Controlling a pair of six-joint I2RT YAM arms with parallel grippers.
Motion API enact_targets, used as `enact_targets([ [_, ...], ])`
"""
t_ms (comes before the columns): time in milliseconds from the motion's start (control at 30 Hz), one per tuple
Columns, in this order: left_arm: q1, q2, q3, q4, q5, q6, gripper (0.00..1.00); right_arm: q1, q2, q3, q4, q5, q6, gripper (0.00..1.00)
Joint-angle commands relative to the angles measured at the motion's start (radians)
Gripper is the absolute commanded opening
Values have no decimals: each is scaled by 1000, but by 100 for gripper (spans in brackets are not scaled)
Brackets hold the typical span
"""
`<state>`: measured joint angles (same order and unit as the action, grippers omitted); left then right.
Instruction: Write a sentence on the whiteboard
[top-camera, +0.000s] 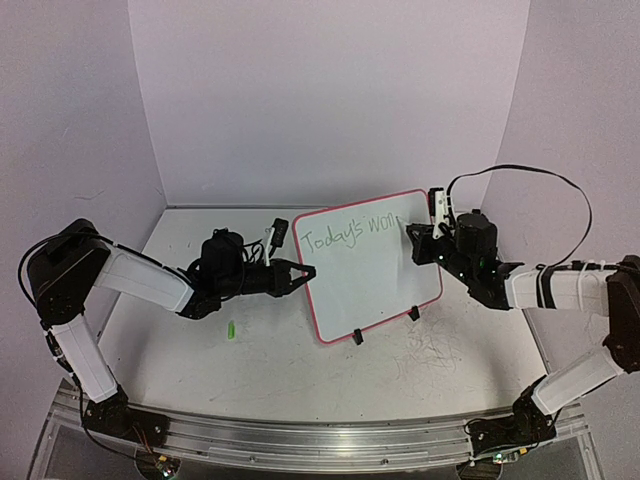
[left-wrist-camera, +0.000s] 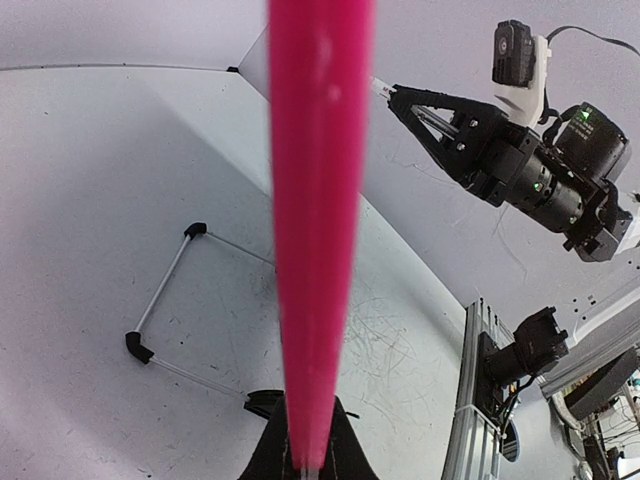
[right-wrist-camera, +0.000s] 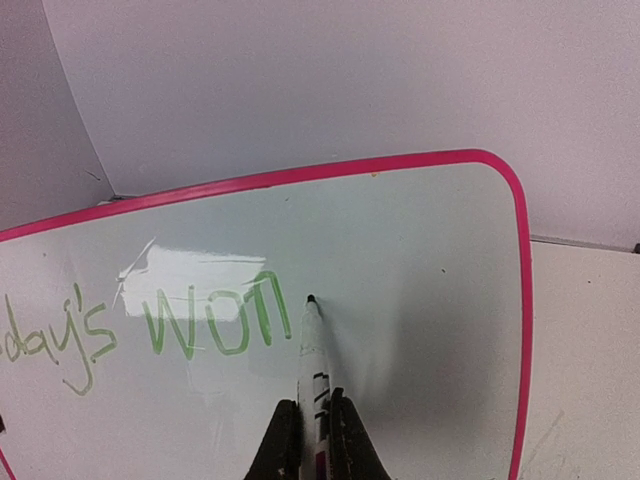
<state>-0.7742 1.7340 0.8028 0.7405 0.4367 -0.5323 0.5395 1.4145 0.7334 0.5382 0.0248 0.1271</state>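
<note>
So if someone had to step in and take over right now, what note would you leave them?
Left hand: shut on the whiteboard at its left rim, steadying it.
Right hand: shut on a marker, tip at the board just after the last letter.
Done: the sentence reads "Today's won" in green.
Left: finish that word and the rest.
</note>
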Motion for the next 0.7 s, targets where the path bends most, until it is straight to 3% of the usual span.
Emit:
enact_targets([
  [0, -4, -43, 1, 2, 12, 15, 0, 16, 17, 44, 18, -8, -17, 0],
  [667, -4, -40, 2, 1, 16, 14, 0, 24, -35, -37, -27, 14, 17, 0],
])
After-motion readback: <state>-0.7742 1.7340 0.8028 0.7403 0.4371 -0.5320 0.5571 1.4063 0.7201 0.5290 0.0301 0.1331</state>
